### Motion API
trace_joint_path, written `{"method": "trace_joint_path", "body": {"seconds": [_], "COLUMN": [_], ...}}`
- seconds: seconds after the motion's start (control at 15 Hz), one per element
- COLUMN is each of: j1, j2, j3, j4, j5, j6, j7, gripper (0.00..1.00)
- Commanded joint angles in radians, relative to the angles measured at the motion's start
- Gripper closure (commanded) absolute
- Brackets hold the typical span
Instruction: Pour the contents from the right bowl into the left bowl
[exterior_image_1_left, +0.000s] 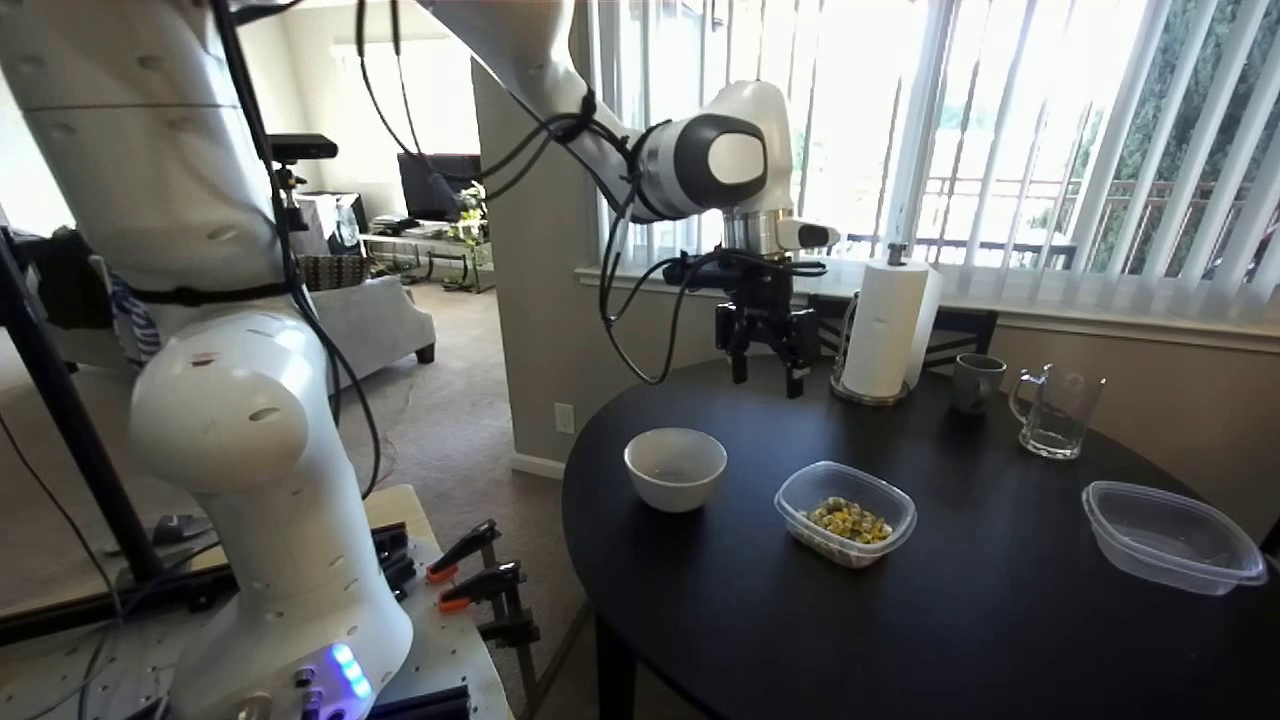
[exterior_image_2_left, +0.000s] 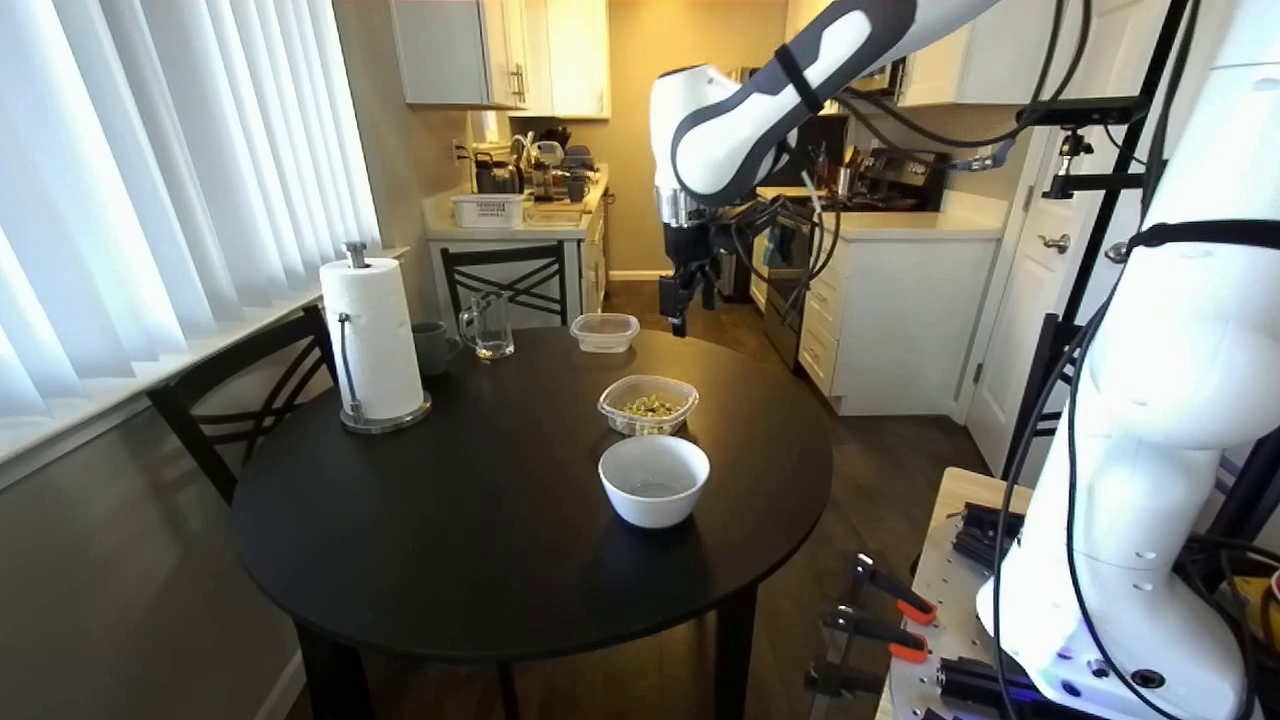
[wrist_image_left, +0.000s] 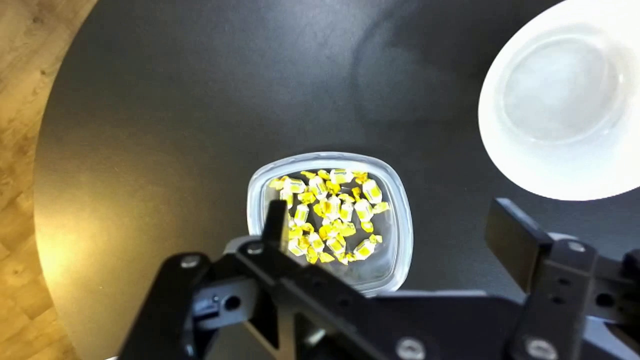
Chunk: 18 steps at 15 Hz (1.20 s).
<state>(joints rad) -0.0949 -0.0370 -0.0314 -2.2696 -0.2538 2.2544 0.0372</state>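
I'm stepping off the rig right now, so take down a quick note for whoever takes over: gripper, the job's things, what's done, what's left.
Gripper: open, holding nothing, raised above the table.
Clear container: upright on the table, with the yellow-and-white pieces inside.
White bowl: upright on the table, apart from the container; looks empty.
Done: no pouring that shows.
Left: grasp the container, tip its pieces into the white bowl.

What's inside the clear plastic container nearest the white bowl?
What look like wrapped candies, yellow and white, lie inside the clear plastic container. In the wrist view, a gripper finger hides its lower left; anything beneath the top pieces can't be seen.
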Motion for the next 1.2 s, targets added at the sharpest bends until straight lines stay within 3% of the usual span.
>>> {"method": "trace_joint_path", "body": {"seconds": [0.0, 0.4, 1.07, 1.13], "j1": [0.032, 0.036, 0.044, 0.042], "j2": [0.248, 0.502, 0.754, 0.764], "j3": [-0.001, -0.015, -0.011, -0.005], "j4": [0.196, 0.415, 0.61, 0.617], "j5": [-0.059, 0.033, 0.088, 0.093], "j6": [-0.01, -0.037, -0.062, -0.064], "j7": [0.059, 0.002, -0.018, -0.025], "gripper": [0.0, 0.0, 0.0, 0.11]}}
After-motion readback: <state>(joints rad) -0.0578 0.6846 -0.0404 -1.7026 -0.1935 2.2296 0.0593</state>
